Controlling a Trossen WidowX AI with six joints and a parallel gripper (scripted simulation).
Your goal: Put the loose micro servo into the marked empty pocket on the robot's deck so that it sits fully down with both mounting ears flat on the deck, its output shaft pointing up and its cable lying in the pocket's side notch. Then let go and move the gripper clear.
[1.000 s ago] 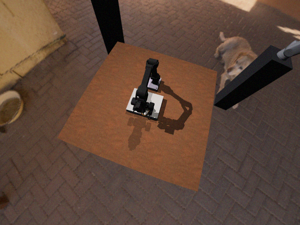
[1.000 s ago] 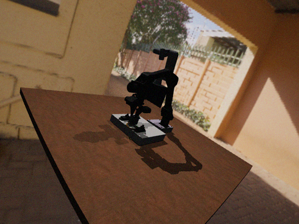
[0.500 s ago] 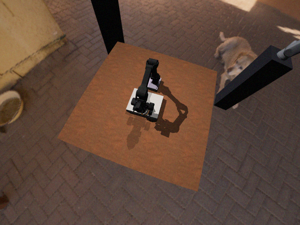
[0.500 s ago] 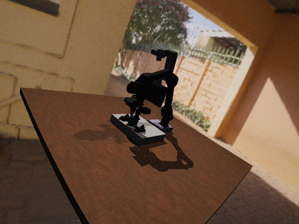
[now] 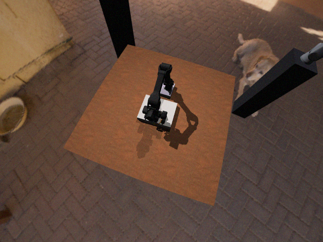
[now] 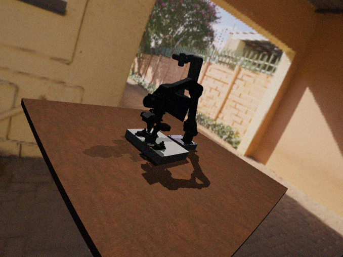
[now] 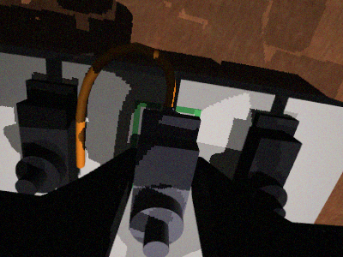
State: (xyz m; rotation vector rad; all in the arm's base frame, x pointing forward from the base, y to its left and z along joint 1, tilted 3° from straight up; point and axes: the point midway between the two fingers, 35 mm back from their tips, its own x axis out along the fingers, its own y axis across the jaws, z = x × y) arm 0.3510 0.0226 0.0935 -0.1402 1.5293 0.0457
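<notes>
Wrist view shows you the black end effector (image 7: 165, 180) clamped on the dark grey micro servo (image 7: 165, 158), its round output shaft toward the camera; the servo hangs over the green-outlined pocket (image 7: 189, 112) in the pale grey deck (image 7: 317, 146); you cannot tell whether it touches the deck; its orange cable (image 7: 86, 111) arches up and left over a seated dark servo (image 7: 45, 128); another seated servo (image 7: 272, 150) stands to the right; the deck rests on the brown wooden surface (image 5: 182, 156).
</notes>
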